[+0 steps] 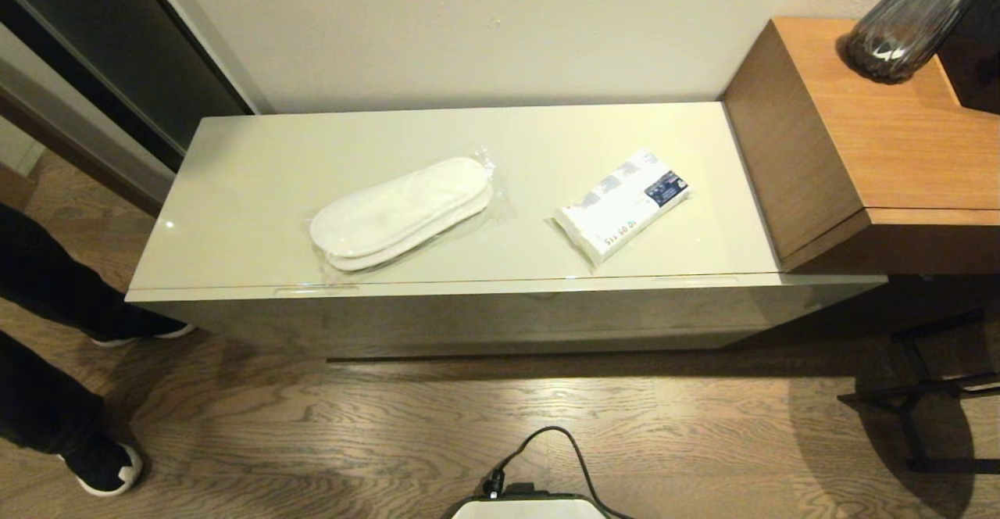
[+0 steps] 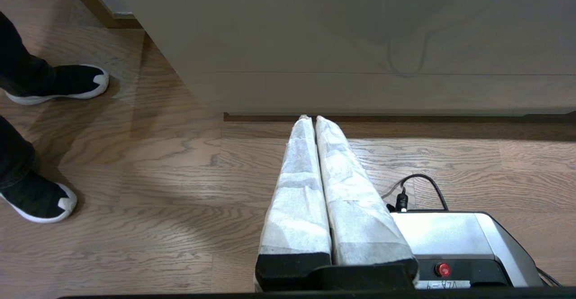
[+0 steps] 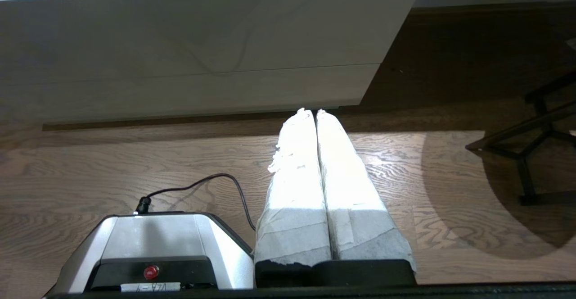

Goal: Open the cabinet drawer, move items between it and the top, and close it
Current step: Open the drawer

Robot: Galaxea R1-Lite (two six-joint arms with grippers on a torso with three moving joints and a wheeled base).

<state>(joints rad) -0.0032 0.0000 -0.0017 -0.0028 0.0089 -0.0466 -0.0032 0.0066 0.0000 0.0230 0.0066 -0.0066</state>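
Observation:
The cream-beige cabinet drawer (image 1: pixel 500 312) is shut, with one slot handle (image 1: pixel 316 291) toward its left end and another (image 1: pixel 694 279) toward its right. On the glossy top (image 1: pixel 250 191) lie white slippers in clear wrap (image 1: pixel 402 212) left of centre and a white tissue pack with blue print (image 1: pixel 623 203) to their right. Neither arm shows in the head view. My left gripper (image 2: pixel 310 118) hangs low over the floor before the drawer front (image 2: pixel 360 33), shut and empty. My right gripper (image 3: pixel 313 110) is likewise low near the cabinet's right end (image 3: pixel 202 42), shut and empty.
A higher orange-brown wooden surface (image 1: pixel 898 128) with a dark glass vase (image 1: pixel 906 26) adjoins the cabinet on the right. A person's legs and dark shoes (image 1: pixel 94 464) stand at the left. My base with its cable (image 1: pixel 539 456) sits on the wooden floor. A black metal stand (image 1: pixel 922 402) is right.

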